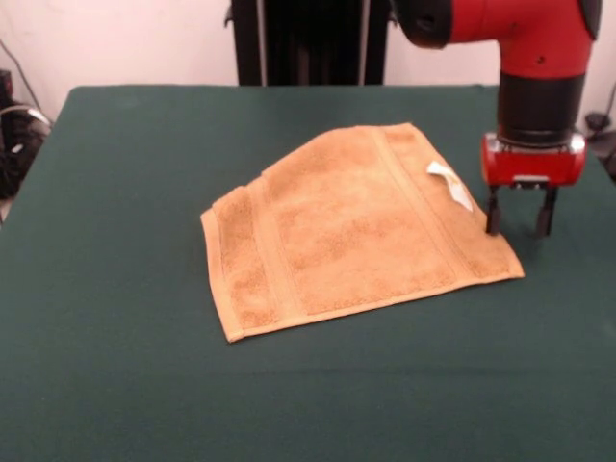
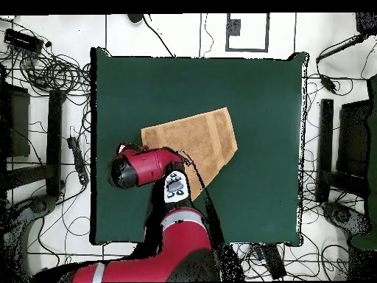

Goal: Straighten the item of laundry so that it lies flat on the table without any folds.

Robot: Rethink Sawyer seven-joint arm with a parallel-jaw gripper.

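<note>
The orange-tan towel [image 1: 346,231] lies on the dark green table [image 1: 115,346], right of centre in the front view. It makes an uneven four-sided shape with its far left corner folded under or over, so that edge runs diagonally. Border bands run near both sides, and a small white tag [image 1: 449,183] lies on its right part. My gripper [image 1: 520,223] hangs just off the towel's right edge, fingers open and empty, tips close to the table. In the overhead view the towel [image 2: 199,140] lies left of centre and the arm [image 2: 147,166] hides most of the gripper and the towel's near corner.
The robot's black pedestal [image 1: 308,43] stands behind the table's far edge. Cables and stands [image 2: 44,81] lie on the floor around the table in the overhead view. Green table surface surrounds the towel on all sides.
</note>
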